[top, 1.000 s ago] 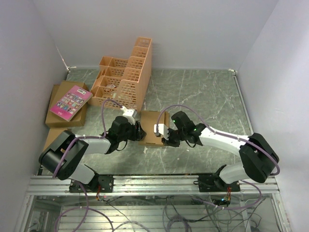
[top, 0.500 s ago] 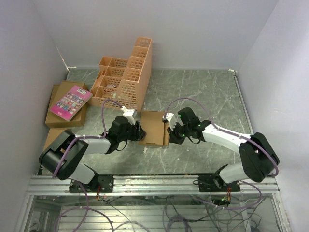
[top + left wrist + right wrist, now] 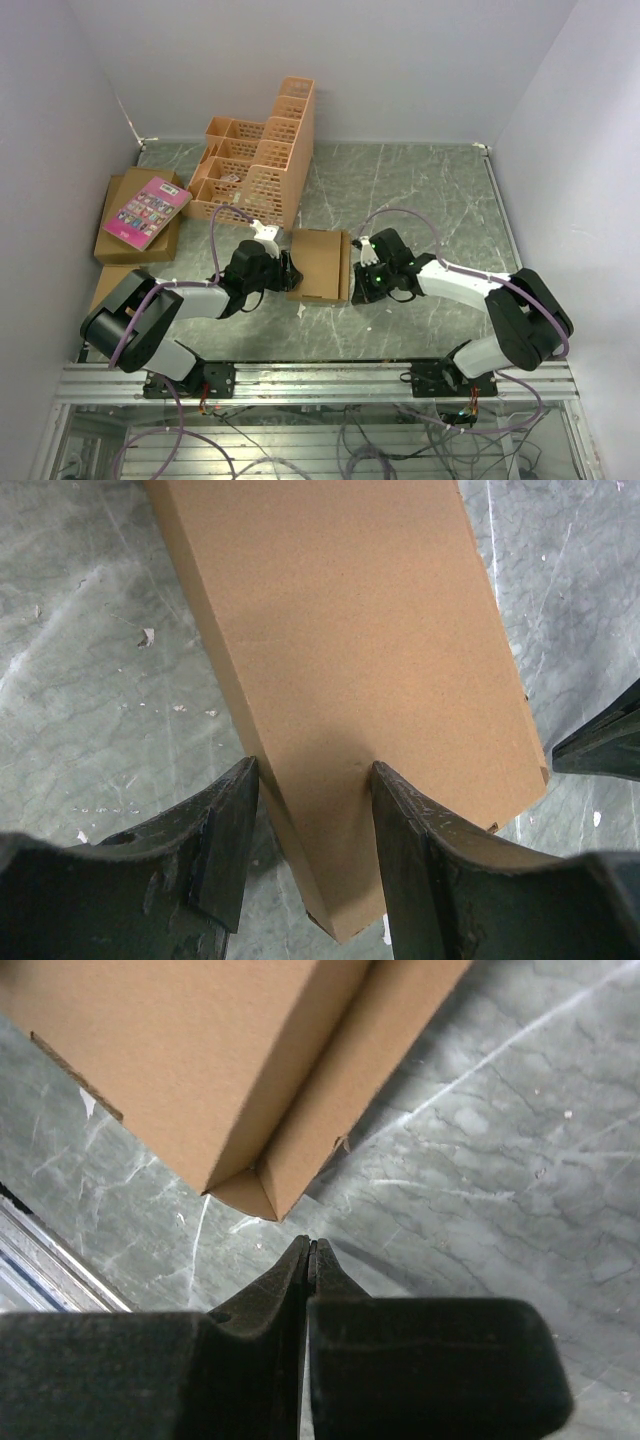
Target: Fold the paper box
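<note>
The paper box point(image 3: 320, 264), plain matte brown cardboard in a shallow rectangle, lay flat on the grey marbled table point(image 3: 430, 195), between both arms. An orange lattice crate point(image 3: 262, 165) stood behind it. Reaching low, the left end effector point(image 3: 291, 272) clamped its left edge; the right end effector point(image 3: 358, 283), pinched together and empty, pointed at its near right corner

Nothing reads clearly, not even the pink book point(image 3: 146, 212).
</note>
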`<state>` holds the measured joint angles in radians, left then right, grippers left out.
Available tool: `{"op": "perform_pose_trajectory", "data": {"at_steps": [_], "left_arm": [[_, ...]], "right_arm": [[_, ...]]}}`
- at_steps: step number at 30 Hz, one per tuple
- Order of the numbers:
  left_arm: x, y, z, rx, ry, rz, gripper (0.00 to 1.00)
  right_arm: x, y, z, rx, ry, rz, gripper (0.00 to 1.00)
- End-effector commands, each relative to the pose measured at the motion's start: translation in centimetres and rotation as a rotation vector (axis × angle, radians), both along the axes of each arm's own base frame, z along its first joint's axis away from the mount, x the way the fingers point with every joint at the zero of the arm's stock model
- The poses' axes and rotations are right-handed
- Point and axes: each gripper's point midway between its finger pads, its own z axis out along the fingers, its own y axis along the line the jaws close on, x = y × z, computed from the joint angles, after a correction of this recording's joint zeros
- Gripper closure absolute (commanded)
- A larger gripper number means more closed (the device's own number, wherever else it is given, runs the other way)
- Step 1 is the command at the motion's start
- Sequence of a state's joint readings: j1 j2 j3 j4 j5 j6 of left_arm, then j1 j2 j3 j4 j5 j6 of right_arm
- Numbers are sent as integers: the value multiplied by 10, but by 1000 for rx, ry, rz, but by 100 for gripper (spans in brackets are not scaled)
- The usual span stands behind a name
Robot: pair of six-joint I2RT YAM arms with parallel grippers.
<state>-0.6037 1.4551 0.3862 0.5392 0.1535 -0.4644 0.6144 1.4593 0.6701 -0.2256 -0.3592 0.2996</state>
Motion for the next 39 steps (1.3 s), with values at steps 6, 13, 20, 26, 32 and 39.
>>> {"op": "perform_pose_trajectory", "data": {"at_steps": [6, 13, 20, 26, 32, 39], "left_arm": [[-15, 7, -23, 54, 67, -24, 42], [-14, 4, -24, 53, 70, -38, 42], [-15, 0, -26, 39, 76, -53, 42], [-16, -3, -28, 26, 84, -64, 42], [-14, -7, -29, 29, 86, -82, 42], [-9, -3, -21, 44, 75, -52, 31]], "right_arm": [[12, 0, -9, 7, 29, -159, 100], [22, 20, -3, 65, 46, -178, 100], [19, 50, 19, 170, 80, -163, 100], [2, 60, 21, 204, 150, -177, 100], [-2, 61, 23, 222, 186, -216, 100], [-2, 13, 14, 85, 86, -139, 100]]}}
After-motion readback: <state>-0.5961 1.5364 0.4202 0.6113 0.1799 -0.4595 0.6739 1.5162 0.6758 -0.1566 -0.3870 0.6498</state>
